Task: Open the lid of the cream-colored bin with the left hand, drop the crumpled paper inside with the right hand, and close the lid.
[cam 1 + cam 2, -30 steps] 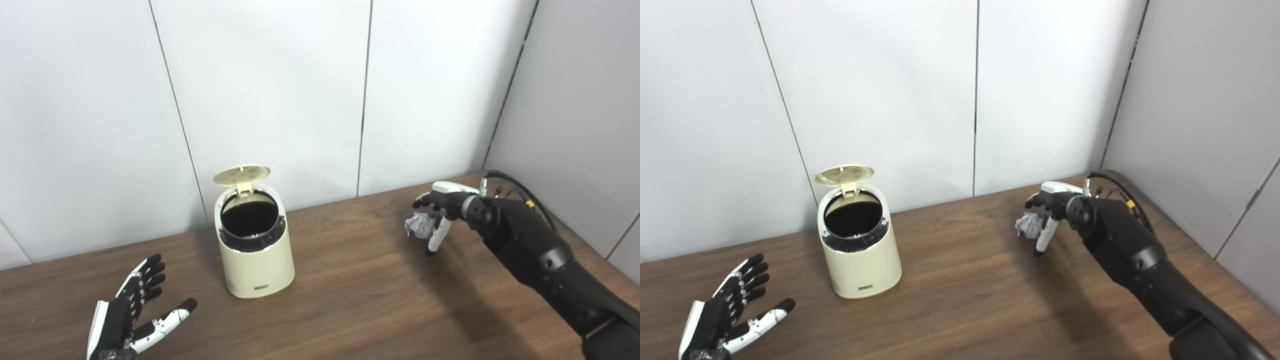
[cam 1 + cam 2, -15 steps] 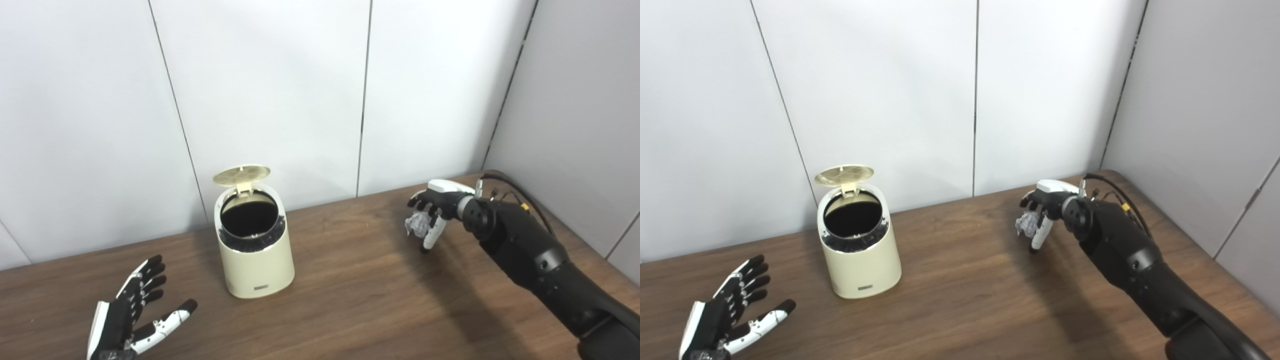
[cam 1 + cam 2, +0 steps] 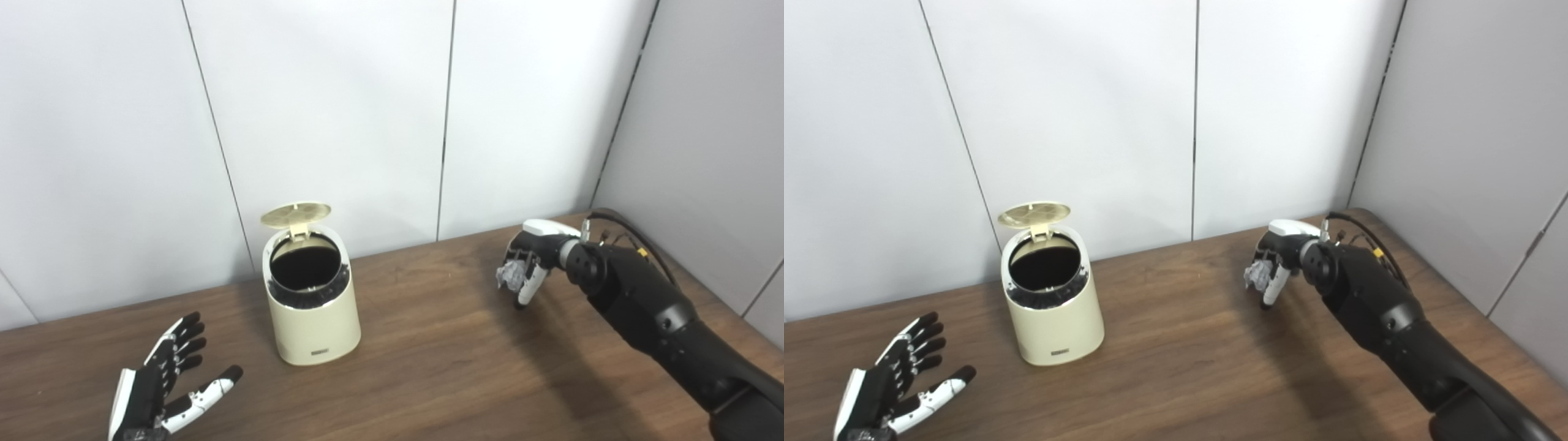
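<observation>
Wood table [image 3: 429, 367], white wall panels. Cream bin [image 3: 313, 318] lid [image 3: 296, 214] up. Right hand [image 3: 531, 262] fingers clamped on grey crumpled paper [image 3: 511, 275]; left hand [image 3: 160, 386] splayed, empty.

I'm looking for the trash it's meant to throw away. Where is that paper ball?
The crumpled paper sits in the fingers of the right hand, on the table's far right, well right of the open cream-colored bin.

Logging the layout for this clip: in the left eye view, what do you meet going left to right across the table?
left hand → cream-colored bin, lid up → crumpled paper → right hand, closed around the paper.
</observation>
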